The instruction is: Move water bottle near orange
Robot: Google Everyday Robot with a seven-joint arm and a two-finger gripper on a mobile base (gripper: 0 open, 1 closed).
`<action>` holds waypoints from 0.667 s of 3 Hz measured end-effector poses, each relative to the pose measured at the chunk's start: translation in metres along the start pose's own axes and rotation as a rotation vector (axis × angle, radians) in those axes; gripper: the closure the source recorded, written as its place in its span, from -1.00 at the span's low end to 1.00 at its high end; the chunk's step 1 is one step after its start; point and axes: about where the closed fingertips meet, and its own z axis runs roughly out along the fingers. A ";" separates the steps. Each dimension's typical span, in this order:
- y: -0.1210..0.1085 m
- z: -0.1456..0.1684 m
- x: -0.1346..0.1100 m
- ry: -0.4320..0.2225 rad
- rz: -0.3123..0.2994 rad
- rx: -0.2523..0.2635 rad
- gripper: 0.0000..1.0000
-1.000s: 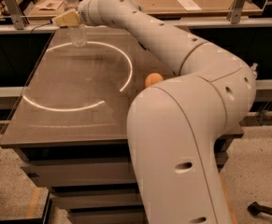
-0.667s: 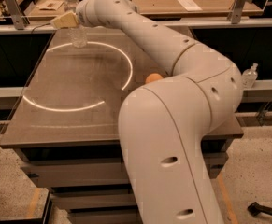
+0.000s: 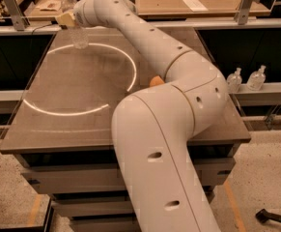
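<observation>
Your arm's big lower link [image 3: 159, 149] has swung a little to the left since the earlier frames, while the gripper [image 3: 67, 19] has stayed at the far left corner of the table [image 3: 43, 134], right at the middle of the water bottle [image 3: 79, 36]. From this view you cannot tell whether the gripper is clamped on the bottle or only set around it. The bottle stands upright on the tabletop, which judging by the pose suits a grasp around the middle that keeps it vertical for the carry. The orange [image 3: 155, 81] lies well apart from it toward the table's right side, mostly hidden behind the upper arm link [image 3: 154, 47]. That link lies beyond the straight line between the two, so it doesn't look like an obstacle. A bright ring of reflected light [image 3: 63, 112] lies on the surface between them, and two small pump bottles [image 3: 246, 78] sit on a ledge off to the right, away from the route.
</observation>
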 end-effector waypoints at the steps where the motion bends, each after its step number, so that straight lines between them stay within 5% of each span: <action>1: 0.002 0.008 -0.003 -0.005 -0.012 -0.019 0.30; 2: 0.002 0.012 -0.004 -0.008 -0.019 -0.029 0.76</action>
